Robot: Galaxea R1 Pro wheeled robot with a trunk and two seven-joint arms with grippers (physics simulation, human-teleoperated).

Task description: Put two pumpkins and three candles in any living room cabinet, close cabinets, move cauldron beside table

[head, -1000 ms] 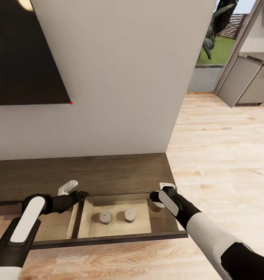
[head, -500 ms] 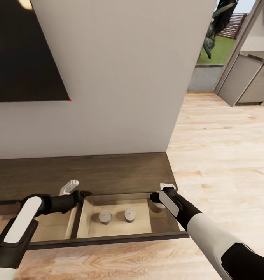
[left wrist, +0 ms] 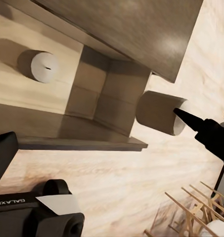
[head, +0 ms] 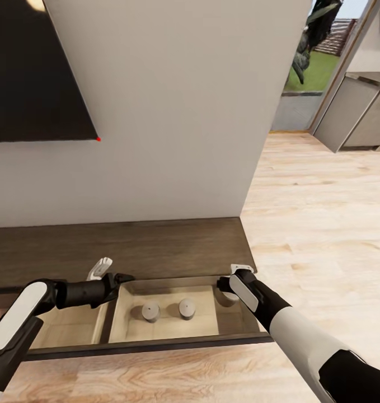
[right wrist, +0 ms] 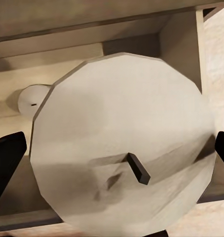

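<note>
Right hand (head: 228,284) apparently gripping candle (right wrist: 121,158)

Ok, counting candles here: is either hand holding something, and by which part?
Yes: the right hand grips a candle by its round side; the left hand is empty.

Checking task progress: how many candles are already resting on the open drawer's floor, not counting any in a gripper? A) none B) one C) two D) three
C: in the head view two candles stand on the pale floor of the open drawer, while a third candle sits between the fingers of the right gripper at the drawer's right end.
</note>
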